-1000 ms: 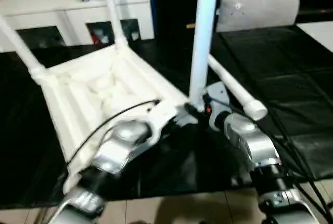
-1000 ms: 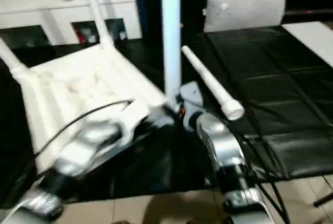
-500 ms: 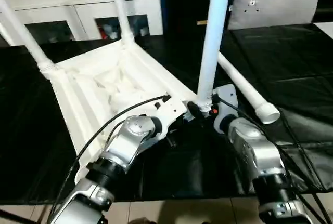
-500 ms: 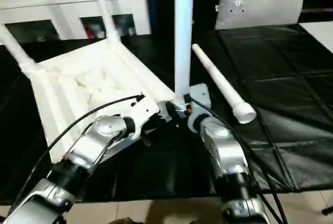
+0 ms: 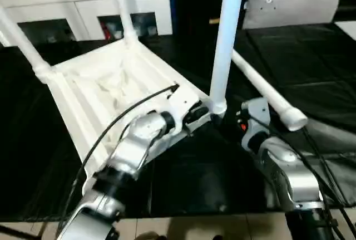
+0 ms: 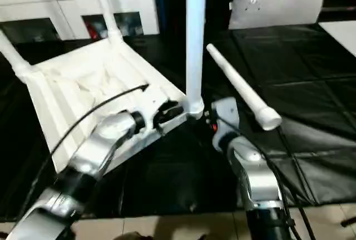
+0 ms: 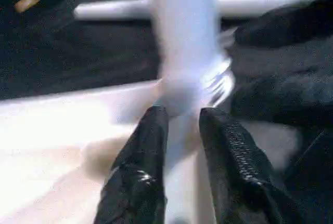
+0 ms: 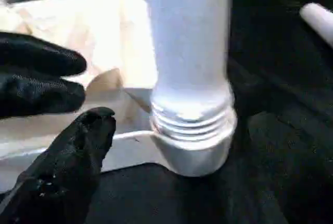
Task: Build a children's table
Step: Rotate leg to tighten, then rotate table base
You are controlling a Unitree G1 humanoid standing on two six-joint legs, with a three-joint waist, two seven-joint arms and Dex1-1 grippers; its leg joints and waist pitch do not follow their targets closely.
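The white tabletop (image 5: 100,89) lies upside down on the black mat, ribs up. Two legs (image 5: 123,6) (image 5: 19,39) stand in its far corners. A third leg (image 5: 225,34) stands upright in the near right corner socket (image 5: 218,106), its threads showing above the socket (image 8: 192,115). A loose leg (image 5: 267,92) lies on the mat to the right. My left gripper (image 5: 196,113) is at the rim beside that socket, its fingers (image 7: 151,146) a little apart astride the rim. My right gripper (image 5: 240,126) stands open just right of the leg's base, not touching it.
A grey cushion (image 5: 292,0) leans at the back right. A white cabinet (image 5: 83,6) with open shelves runs along the back left. The black mat (image 5: 311,56) extends to the right; its near edge meets tiled floor (image 5: 183,226).
My right gripper has opened wide and drawn back to the right from the leg's base. My left gripper's fingers have parted slightly on the rim. The camera has shifted.
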